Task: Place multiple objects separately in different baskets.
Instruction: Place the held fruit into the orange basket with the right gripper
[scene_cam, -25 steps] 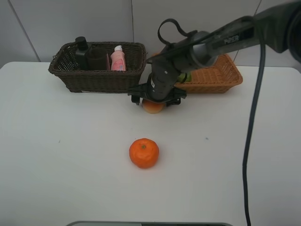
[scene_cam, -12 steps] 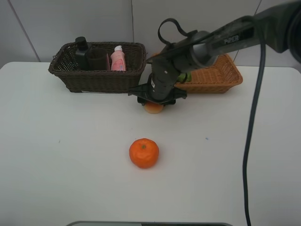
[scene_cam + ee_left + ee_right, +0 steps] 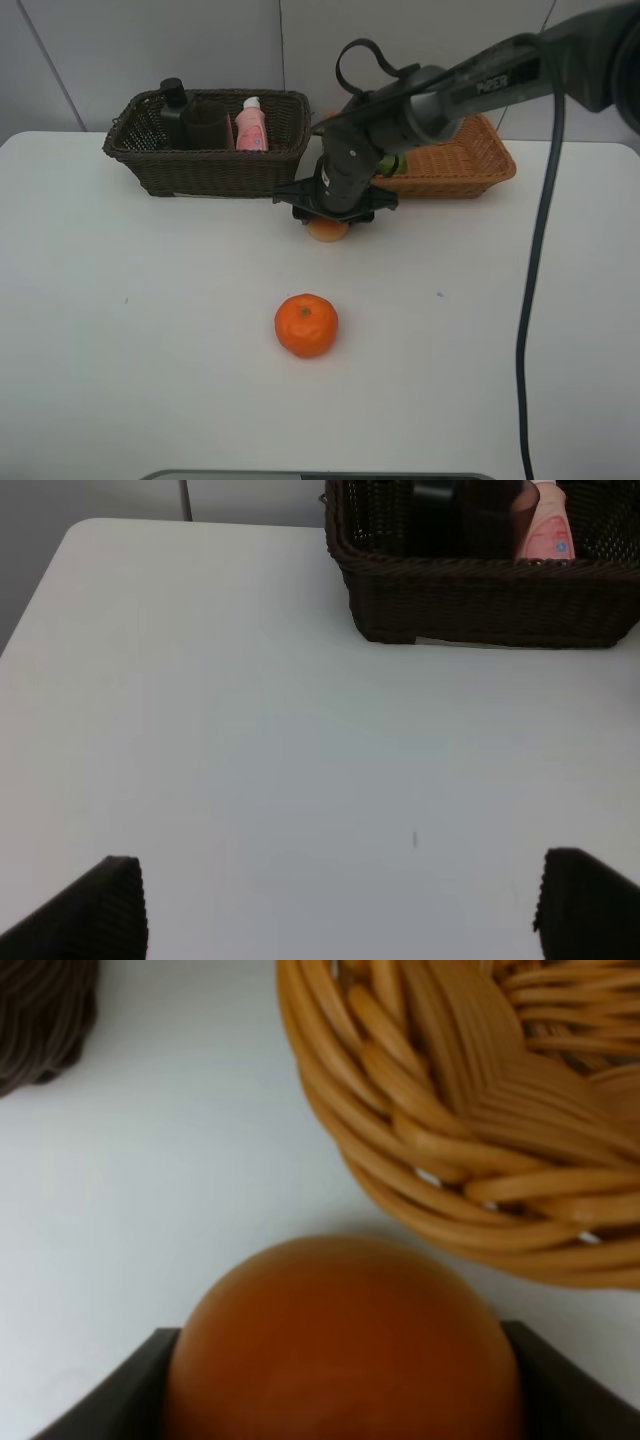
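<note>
Orange-tan woven wicker basket (image 3: 455, 160), upper right of centre, awaits the round red-orange peach-like fruit (image 3: 327, 229) clamped on the table just left by the right gripper (image 3: 333, 212); the left gripper (image 3: 340, 905) idles with jaws spread.

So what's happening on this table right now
The right tool has closed on the peach-like fruit on the table, just in front of the tan basket. The left tool is open and idle. The dark basket already holds the bottles and cup; the orange waits on the table.
</note>
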